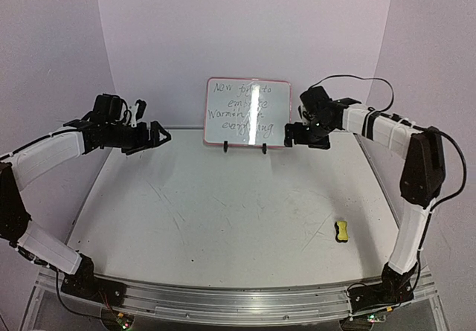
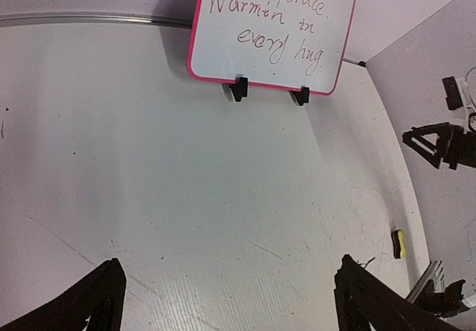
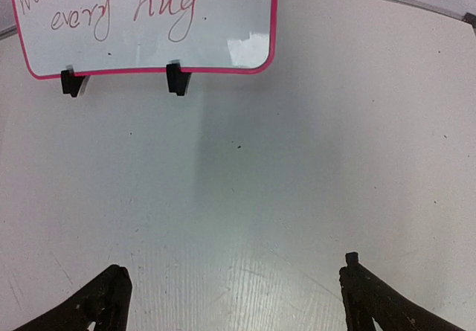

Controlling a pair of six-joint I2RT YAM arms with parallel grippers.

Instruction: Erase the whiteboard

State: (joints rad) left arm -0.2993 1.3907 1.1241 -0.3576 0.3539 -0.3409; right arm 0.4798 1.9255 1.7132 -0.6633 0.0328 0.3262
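Whiteboard [image 1: 248,114] stands upright on its two black feet [image 3: 177,78], centred at the far edge of the table [image 1: 223,197]. Marker writing covers it.

Left gripper [image 1: 158,134] hangs in the air left of the board, fingers spread wide, nothing between them. Right gripper [image 1: 296,135] is just off the board's lower right corner, also spread wide and empty. Neither touches the board.

View differences:
- Only the overhead view has the whole board, including the top line of writing, but the text is only partly readable there.
- Left wrist crops the board's top and reads "embrace / Warmth in / every hug". It also catches the right gripper at frame right.
- Right wrist gets only the board's lower part, "every hug" under a cut-off line, and both feet.
- The yellow eraser [image 1: 341,230] shows in the overhead and left wrist views only, lying on the near right of the table, well apart from the board.
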